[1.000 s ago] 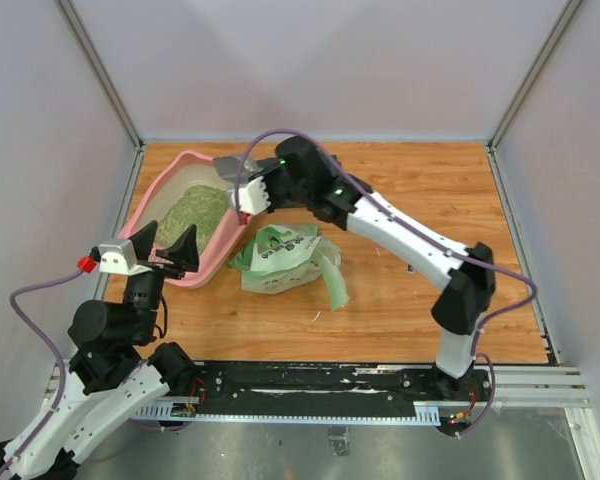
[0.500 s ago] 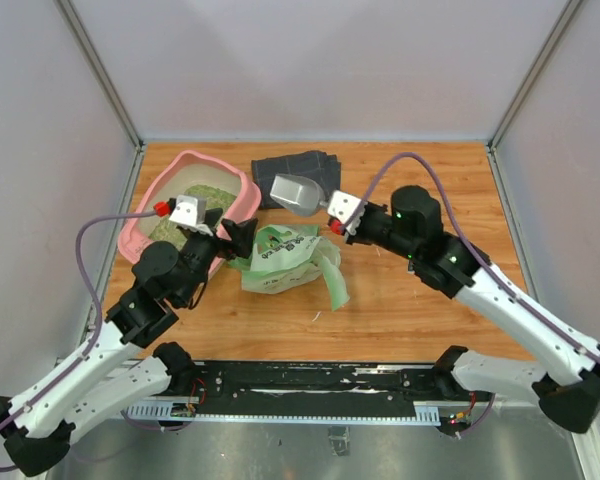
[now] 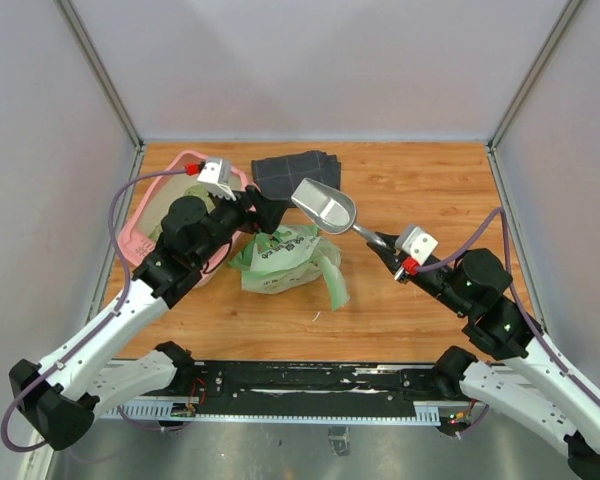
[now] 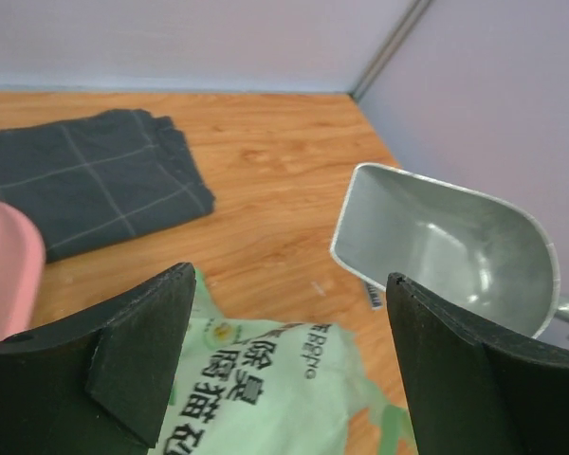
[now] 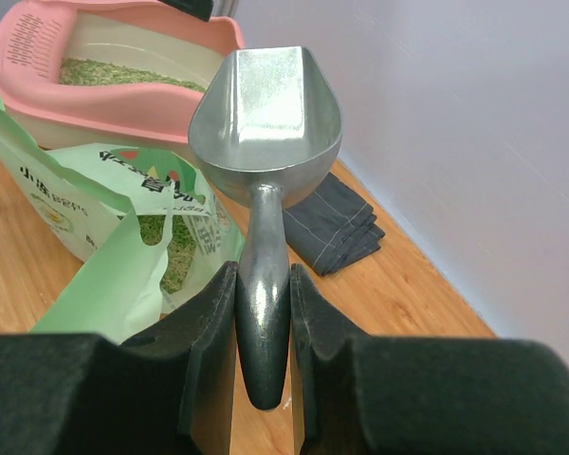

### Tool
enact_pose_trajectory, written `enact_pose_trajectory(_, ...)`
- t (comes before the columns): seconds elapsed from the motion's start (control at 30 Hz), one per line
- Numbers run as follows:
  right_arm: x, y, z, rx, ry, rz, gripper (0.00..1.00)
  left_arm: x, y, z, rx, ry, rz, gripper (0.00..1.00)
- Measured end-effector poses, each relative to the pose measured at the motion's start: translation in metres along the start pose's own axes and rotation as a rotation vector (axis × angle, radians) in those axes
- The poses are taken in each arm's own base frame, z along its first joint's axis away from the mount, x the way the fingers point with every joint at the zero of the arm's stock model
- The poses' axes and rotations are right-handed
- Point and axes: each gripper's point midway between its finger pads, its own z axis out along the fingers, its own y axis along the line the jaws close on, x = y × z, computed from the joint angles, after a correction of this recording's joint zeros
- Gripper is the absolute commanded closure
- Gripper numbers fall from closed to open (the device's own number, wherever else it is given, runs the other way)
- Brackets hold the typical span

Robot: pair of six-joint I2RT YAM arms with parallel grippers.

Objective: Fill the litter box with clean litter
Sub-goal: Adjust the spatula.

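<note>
**Scoop (image 3: 325, 208) empty between loads**

The right gripper (image 5: 263, 294) is clamping the scoop's handle beside the bag (image 3: 280, 262); the left gripper (image 4: 289, 322) is hovering wide open, holding nothing, near the box (image 3: 130, 232). Likely step: handing the scoop over to the left gripper; next, the left gripper needs to close on the scoop. The right wrist view is showing litter (image 5: 123, 74) lying in the box; overhead, the left arm (image 3: 180, 240) is largely hiding it.

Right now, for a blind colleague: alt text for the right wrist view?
The right gripper clamps the handle of an empty metal scoop. Beyond it lie an open green bag, the pink litter box holding litter, and a folded dark cloth.
</note>
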Motion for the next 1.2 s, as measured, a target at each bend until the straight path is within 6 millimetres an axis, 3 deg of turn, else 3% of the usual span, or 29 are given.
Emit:
enact_pose_trajectory(0.27,0.013,0.017,0.0,-0.018,-0.04,0.109,0.99,-0.003,-0.041,0.01,0.214,0.019,-0.279,0.28)
enact_pose_trajectory(0.4,0.013,0.021,0.0,-0.032,-0.052,0.136,0.99,0.008,-0.045,0.014,0.249,0.049,-0.356,0.34)
enact_pose_trajectory(0.67,0.015,0.025,0.001,-0.032,-0.069,0.175,0.99,0.026,-0.043,0.021,0.248,0.094,-0.395,0.34)
enact_pose_trajectory(0.83,0.015,0.027,0.001,-0.038,-0.07,0.184,0.99,0.028,-0.034,0.023,0.21,0.082,-0.363,0.19)
enact_pose_trajectory(0.97,0.015,0.027,-0.002,-0.042,-0.073,0.176,0.99,0.034,-0.015,0.025,0.12,0.083,-0.303,0.16)
enact_pose_trajectory(1.03,0.014,0.027,-0.003,-0.044,-0.075,0.171,0.99,0.032,-0.011,0.023,0.103,0.073,-0.28,0.18)
enact_pose_trajectory(1.2,0.01,0.029,-0.001,-0.056,-0.091,0.171,0.99,0.027,-0.02,0.02,0.145,0.065,-0.289,0.37)
